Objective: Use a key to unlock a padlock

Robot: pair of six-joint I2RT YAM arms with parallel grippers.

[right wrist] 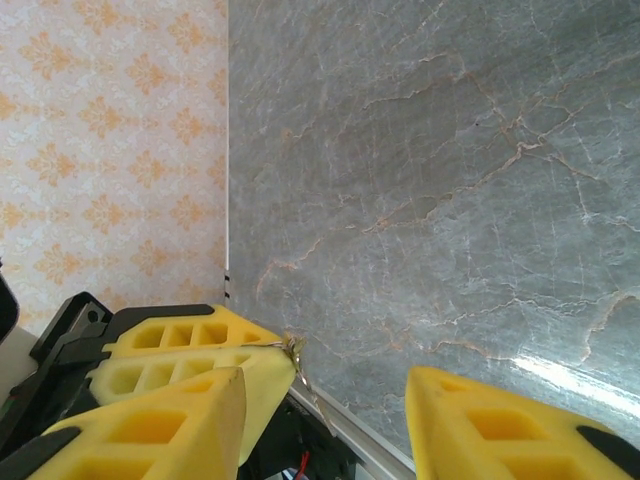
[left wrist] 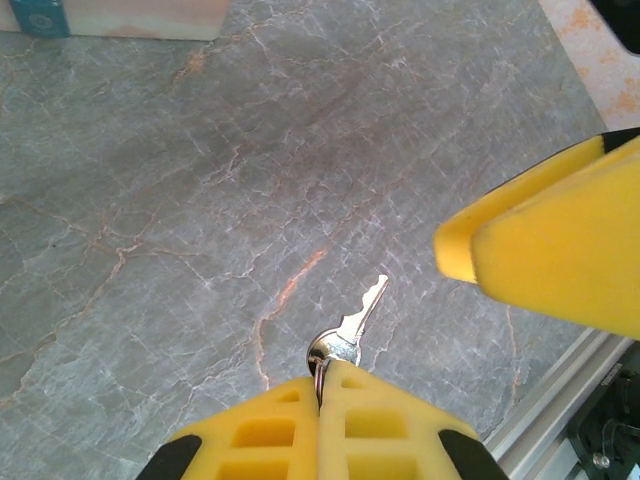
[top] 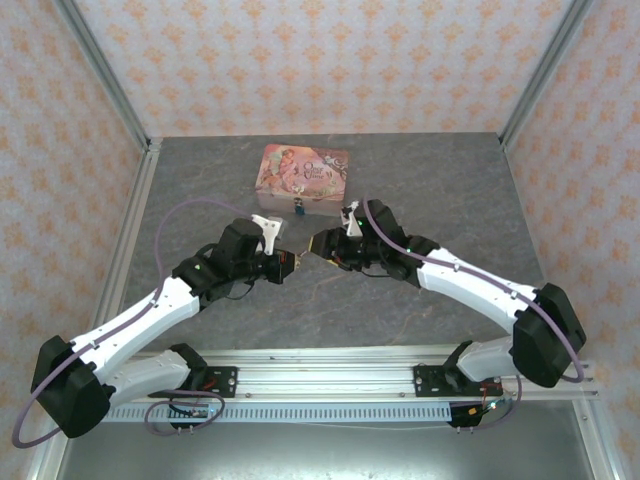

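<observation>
My left gripper (left wrist: pixel 322 388) is shut on the bow of a small silvery key (left wrist: pixel 352 330), whose blade points forward and up over the grey table. In the top view my left gripper (top: pixel 289 262) and right gripper (top: pixel 318 243) face each other tip to tip at mid-table. My right gripper (right wrist: pixel 325 405) is open with nothing between its fingers. The left gripper's yellow fingertips (right wrist: pixel 190 350) with the key (right wrist: pixel 299 358) sit just behind the right gripper's left finger. The tiny blue padlock (top: pixel 299 207) hangs on the front of the pink tin, beyond both grippers.
The pink picture-lidded tin (top: pixel 303 172) lies at the back middle of the table. Metal frame posts and patterned walls close in the left, right and back sides. An aluminium rail (top: pixel 330 370) runs along the near edge.
</observation>
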